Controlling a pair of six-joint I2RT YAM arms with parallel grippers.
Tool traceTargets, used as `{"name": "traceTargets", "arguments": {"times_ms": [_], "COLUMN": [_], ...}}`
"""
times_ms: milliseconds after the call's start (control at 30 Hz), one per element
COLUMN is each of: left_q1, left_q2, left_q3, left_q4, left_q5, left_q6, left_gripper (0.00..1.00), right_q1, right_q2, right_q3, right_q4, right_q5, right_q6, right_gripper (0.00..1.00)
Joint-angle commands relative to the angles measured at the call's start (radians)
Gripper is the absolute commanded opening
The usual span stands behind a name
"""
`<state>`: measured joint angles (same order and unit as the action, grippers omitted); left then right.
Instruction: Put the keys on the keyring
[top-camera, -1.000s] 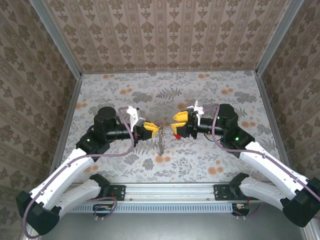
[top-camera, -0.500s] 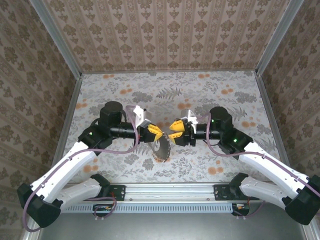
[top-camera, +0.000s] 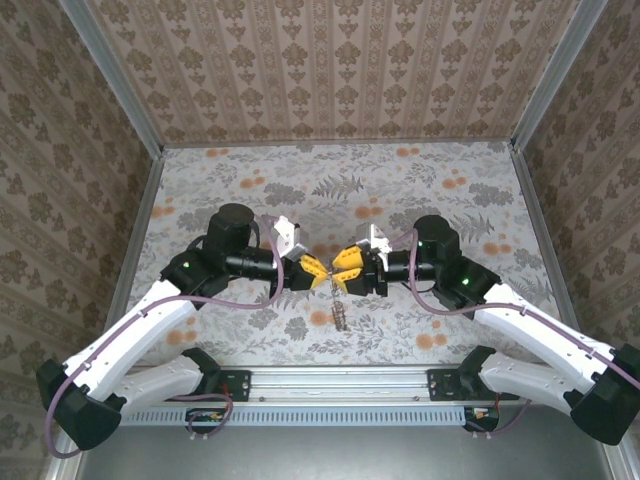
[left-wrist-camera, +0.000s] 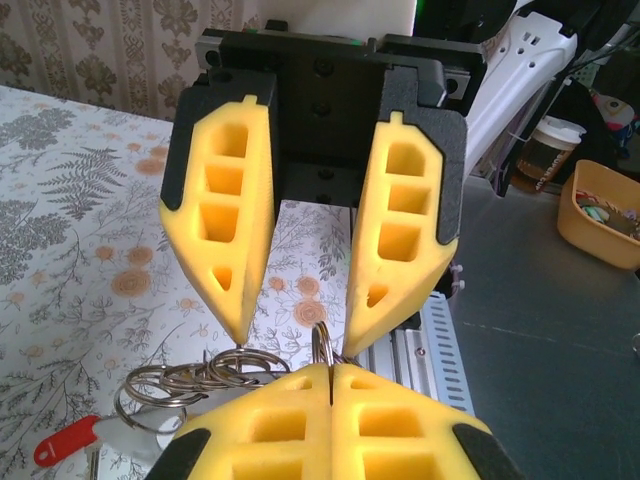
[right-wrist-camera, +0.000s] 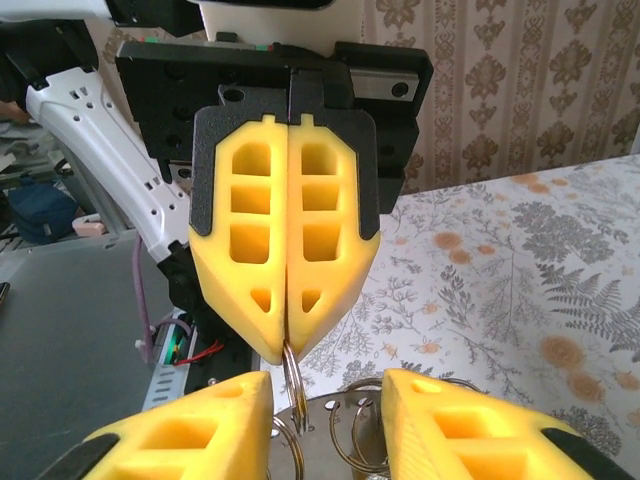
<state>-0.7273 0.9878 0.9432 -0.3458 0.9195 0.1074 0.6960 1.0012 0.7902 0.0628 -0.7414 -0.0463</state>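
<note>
My left gripper (top-camera: 318, 272) is shut on a thin steel keyring (left-wrist-camera: 324, 345), which sticks out edge-on from its yellow fingertips (left-wrist-camera: 300, 400). Facing it tip to tip, my right gripper (top-camera: 343, 272) stands open, its two yellow fingers (left-wrist-camera: 222, 230) either side of that ring (right-wrist-camera: 296, 385) without pinching it. A bunch of linked rings (left-wrist-camera: 190, 382) hangs from the held ring. Below it I see one of the keys, a red-headed one (left-wrist-camera: 64, 447). The bunch (top-camera: 340, 316) dangles under both grippers, above the table. Other keys are not made out.
The floral-patterned table (top-camera: 420, 190) is walled by patterned panels on three sides. A metal rail (top-camera: 340, 385) with both arm bases runs along the near edge. Beyond that edge stand a cup (left-wrist-camera: 545, 160) and a tan bin (left-wrist-camera: 605, 215).
Both grippers have moved toward each other and now meet tip to tip. The right jaws have narrowed around the ring. The hanging bunch has swung in beneath them.
</note>
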Motion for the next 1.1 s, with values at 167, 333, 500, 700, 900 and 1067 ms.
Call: {"name": "traceTargets", "arguments": {"times_ms": [167,333,500,700,900,1067], "left_q1": [-0.007,-0.009,-0.01,-0.008,0.032,0.043], "left_q2": [-0.007,-0.008,-0.003,-0.016,-0.103,-0.124], "left_q3": [0.038,0.035,0.028,0.009,-0.082,-0.158], "left_q4": [0.006,0.026,0.047,0.081,0.228,0.403], "left_q5": [0.008,0.006,0.008,-0.017,-0.036,-0.019], "left_q6": [0.027,0.014,0.005,-0.028,-0.136,-0.237], "left_gripper": [0.0,0.0,0.0,0.0,0.27,0.29], "right_q1": [0.015,0.017,0.018,0.016,-0.026,-0.042], "right_q2": [0.017,0.022,0.023,-0.037,-0.08,-0.072], "right_q3": [0.037,0.042,0.054,0.003,-0.077,-0.128], "right_q4": [-0.008,-0.028,-0.076,-0.006,0.219,0.406], "right_q5": [-0.038,-0.055,-0.09,-0.051,-0.053,-0.05], "right_q6": [-0.01,-0.024,-0.065,-0.063,0.106,0.249], "right_gripper": [0.24,0.16,0.0,0.0,0.0,0.0]}}
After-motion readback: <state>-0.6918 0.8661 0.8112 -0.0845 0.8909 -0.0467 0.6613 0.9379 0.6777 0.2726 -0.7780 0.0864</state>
